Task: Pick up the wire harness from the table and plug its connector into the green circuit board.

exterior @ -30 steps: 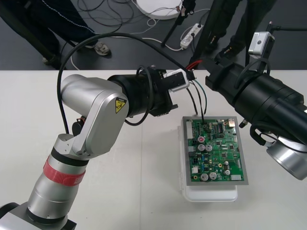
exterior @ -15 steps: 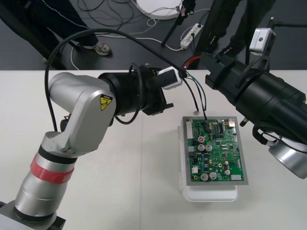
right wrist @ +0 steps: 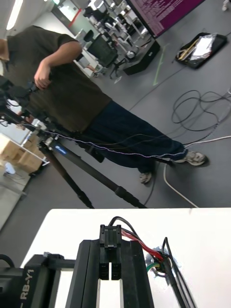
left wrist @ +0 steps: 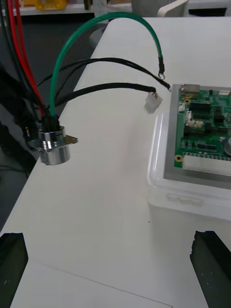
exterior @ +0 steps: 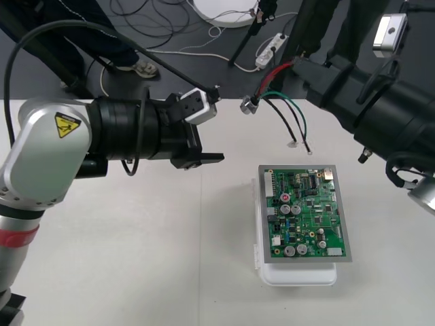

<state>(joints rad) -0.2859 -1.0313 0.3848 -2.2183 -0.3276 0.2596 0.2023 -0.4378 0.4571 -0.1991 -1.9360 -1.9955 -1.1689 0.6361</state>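
Observation:
The green circuit board (exterior: 306,214) rests on its white base (exterior: 299,275) right of centre. My right gripper (exterior: 298,66) hangs over the table's far edge, shut on the wire harness. From it dangle the round metal socket (exterior: 249,105) and the green and black wire ends (exterior: 302,132), above and behind the board, touching nothing. In the right wrist view the gripper (right wrist: 109,262) clamps the black plug (right wrist: 109,233). My left gripper (exterior: 217,123) stands open left of the socket (left wrist: 51,144), holding nothing. The board's corner (left wrist: 207,120) lies near the wire ends.
The table's far edge (exterior: 136,100) runs just behind the left gripper and beneath the right one. Beyond it the dark floor holds loose cables and a power strip (exterior: 269,47). The left arm's large silver elbow (exterior: 41,153) lies over the left side of the table.
My left gripper has pulled back from the socket to the left. The right gripper has lifted the harness up and away, so the wire ends have come off the board.

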